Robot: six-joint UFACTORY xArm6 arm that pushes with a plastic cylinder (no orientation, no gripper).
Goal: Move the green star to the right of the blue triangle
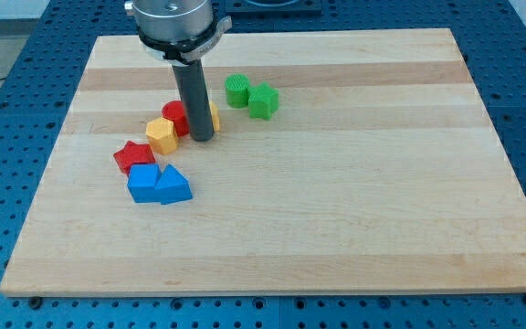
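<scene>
My tip (202,139) rests on the board among a cluster of blocks left of centre. Two green blocks touch each other above and to the right of it: the rounder one (237,90) and the angular one (263,100), which looks like the green star. The blue triangle (175,186) lies below and left of the tip, touching a blue cube (142,183) on its left. The star is well above and to the right of the triangle.
A red block (174,115) and a yellow hexagon (162,134) sit just left of the rod. Another yellow block (215,117) peeks out on its right. A red star (133,155) lies above the blue cube. The wooden board (354,210) ends at a blue perforated table.
</scene>
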